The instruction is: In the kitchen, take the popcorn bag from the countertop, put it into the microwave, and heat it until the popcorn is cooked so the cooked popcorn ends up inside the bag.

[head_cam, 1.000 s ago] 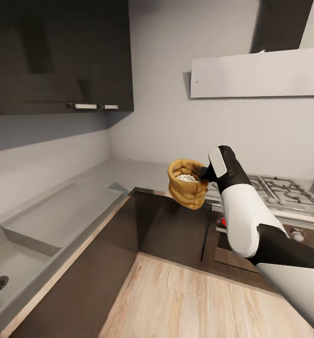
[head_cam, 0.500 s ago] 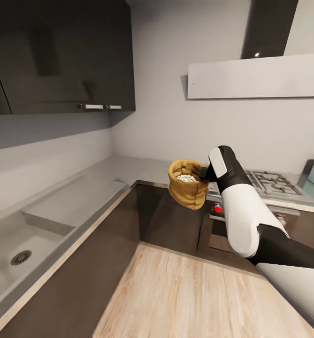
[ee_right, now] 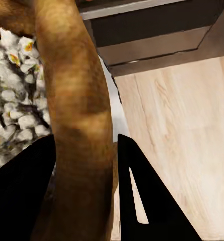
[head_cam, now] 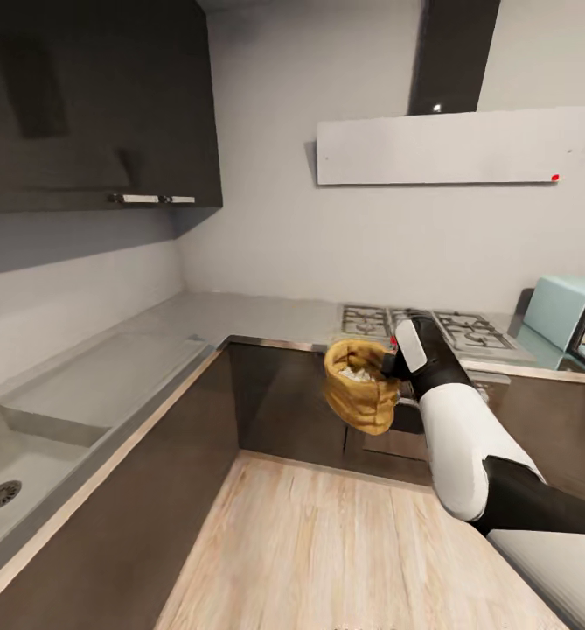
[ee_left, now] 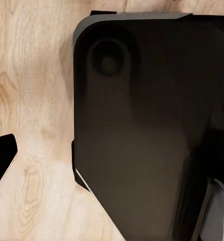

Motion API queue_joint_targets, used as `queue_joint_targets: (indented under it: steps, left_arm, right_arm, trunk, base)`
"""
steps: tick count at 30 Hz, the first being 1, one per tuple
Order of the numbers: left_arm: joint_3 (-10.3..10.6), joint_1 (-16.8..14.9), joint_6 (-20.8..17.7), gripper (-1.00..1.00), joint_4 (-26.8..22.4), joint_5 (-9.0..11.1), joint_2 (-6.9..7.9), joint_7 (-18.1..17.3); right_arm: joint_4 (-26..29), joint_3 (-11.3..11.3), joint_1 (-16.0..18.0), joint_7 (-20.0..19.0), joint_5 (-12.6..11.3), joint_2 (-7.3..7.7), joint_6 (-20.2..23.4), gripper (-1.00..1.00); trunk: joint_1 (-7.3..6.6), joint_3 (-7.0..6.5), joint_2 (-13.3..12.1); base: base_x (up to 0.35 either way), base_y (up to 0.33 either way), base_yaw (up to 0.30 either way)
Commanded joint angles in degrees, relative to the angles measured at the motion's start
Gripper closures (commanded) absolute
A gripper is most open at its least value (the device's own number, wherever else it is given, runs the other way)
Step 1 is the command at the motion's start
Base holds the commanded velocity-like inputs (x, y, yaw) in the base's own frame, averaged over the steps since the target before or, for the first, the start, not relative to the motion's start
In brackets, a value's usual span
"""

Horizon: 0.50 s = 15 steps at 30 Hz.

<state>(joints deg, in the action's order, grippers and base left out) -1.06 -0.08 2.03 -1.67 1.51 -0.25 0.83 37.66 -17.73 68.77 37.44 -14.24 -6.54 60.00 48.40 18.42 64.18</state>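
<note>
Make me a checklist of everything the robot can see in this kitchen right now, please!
Surface: grey countertop runs along two walls, with a sink at the left and a gas hob at the right.
Job's things: popcorn bag held up in the air over the wooden floor, whitish popcorn inside; mint-blue microwave on the counter at far right.
Clutter: nothing seen.
Grippers: right gripper pinches the bag's rolled rim, one finger inside, one outside. Left gripper: cannot tell its state.
Cables: nothing seen.
Surroundings: dark wall cupboards, pale hood over the hob, grey walls.
</note>
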Motion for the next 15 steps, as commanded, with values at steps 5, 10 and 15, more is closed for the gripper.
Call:
queue_joint_targets:
  steps: [5, 10, 15]
  left_arm:
    - [-0.1, 0.0, 0.2, -1.00, 0.0, 0.2, -0.01, 0.1]
    - [-0.1, 0.0, 0.1, -1.00, 0.0, 0.2, -0.01, 0.1]
    - [0.0, 0.0, 0.1, -1.00, 0.0, 0.5, -0.01, 0.1]
  right_arm:
    - [0.0, -0.2, -2.2, 0.3, -1.0, 1.75, 0.0, 1.00]
    - [0.0, -0.2, -4.1, 0.3, -1.2, 3.04, 0.0, 1.00]
    - [0.0, -0.3, -6.0, -0.3, -1.3, 3.81, 0.0, 1.00]
  trunk:
    - [0.00, 0.07, 0.0]
    - [0.00, 0.07, 0.0]
    - [0.00, 0.07, 0.0]
  base:
    - [0.000, 0.000, -0.288]
    - [0.000, 0.000, -0.289]
    - [0.000, 0.000, -0.289]
